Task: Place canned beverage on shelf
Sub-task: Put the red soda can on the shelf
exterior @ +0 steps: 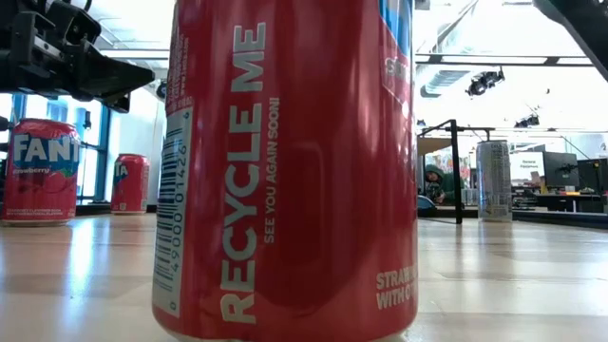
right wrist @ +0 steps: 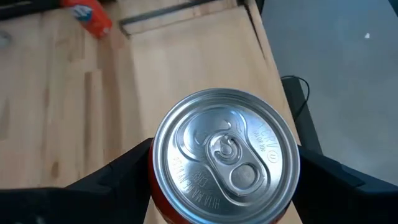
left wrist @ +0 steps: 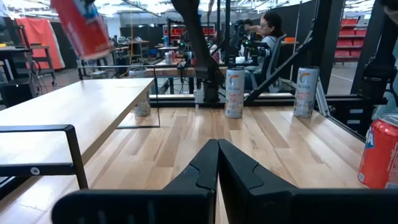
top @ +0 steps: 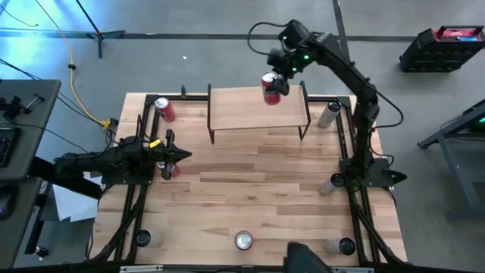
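High view: the right gripper (top: 274, 85) hangs over the shelf (top: 258, 108), near its far edge, fingers spread wide around a red can (top: 270, 87); the can looks to be above the plank, not resting on it, though from straight overhead I cannot be sure of the gap. The left gripper (top: 180, 155) waits low at the table's left side, pinched fully shut on nothing, with a second red can (top: 171, 170) just beside its tip and a third (top: 164, 109) near the far left corner. Silver cans stand by the shelf's right end (top: 328, 114) and along the near edge (top: 243, 241). Low view: a big red can (exterior: 290, 166) fills the frame, standing on the table (exterior: 95, 275) right at the lens; it hides the shelf's middle, so this view says nothing of the held can. Left wrist view: the shut fingers (left wrist: 214, 174) point across the table, the shelf's plank (left wrist: 68, 112) is bare, and the held can (left wrist: 82, 25) hangs tilted well above it. Right wrist view: the can's silver lid (right wrist: 225, 155) sits between the two dark fingers (right wrist: 115, 177), plank below, its edge and the floor close by. The risk, as I judge it: releasing from this height and tilt could topple the can, and so near the far edge it might roll off to the floor. The black crate on the floor holds some things; the shelf carries no cans yet.
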`<state>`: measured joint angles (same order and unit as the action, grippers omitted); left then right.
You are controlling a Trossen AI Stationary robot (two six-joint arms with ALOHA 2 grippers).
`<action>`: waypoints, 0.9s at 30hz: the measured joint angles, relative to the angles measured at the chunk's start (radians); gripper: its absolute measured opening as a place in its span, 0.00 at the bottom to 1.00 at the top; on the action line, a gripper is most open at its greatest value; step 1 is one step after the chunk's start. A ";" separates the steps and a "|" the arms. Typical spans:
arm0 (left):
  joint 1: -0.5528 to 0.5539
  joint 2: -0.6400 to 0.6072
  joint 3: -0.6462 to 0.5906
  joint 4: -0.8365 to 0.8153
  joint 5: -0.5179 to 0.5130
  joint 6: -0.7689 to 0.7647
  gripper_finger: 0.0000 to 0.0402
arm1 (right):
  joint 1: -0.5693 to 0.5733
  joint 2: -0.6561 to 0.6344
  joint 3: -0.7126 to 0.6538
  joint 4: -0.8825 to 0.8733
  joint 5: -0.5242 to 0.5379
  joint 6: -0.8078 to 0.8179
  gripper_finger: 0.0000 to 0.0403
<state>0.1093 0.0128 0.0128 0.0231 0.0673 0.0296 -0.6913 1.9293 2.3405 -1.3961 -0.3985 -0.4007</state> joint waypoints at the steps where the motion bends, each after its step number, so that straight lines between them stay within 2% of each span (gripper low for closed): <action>1: 0.000 0.000 0.000 0.000 0.000 0.000 0.01 | 0.002 -0.020 0.000 -0.010 -0.001 0.003 0.72; 5: 0.000 0.000 0.000 0.000 0.000 0.000 0.01 | 0.020 -0.079 0.002 0.023 -0.005 0.021 0.72; 8: 0.000 0.000 0.000 0.000 0.000 0.000 0.01 | 0.039 -0.072 0.002 0.102 -0.005 0.053 0.72; 12: 0.000 0.000 0.000 0.000 0.000 0.000 0.01 | 0.064 -0.022 0.002 0.196 0.005 0.063 0.72; 18: 0.000 0.000 0.000 0.000 0.000 0.000 0.01 | 0.069 0.087 0.000 0.338 0.080 0.060 0.72; 27: 0.000 0.000 0.000 0.000 0.000 0.000 0.01 | 0.038 0.197 -0.001 0.339 0.082 0.035 0.72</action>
<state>0.1097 0.0128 0.0128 0.0231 0.0670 0.0292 -0.6534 2.1265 2.3400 -1.0573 -0.3161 -0.3659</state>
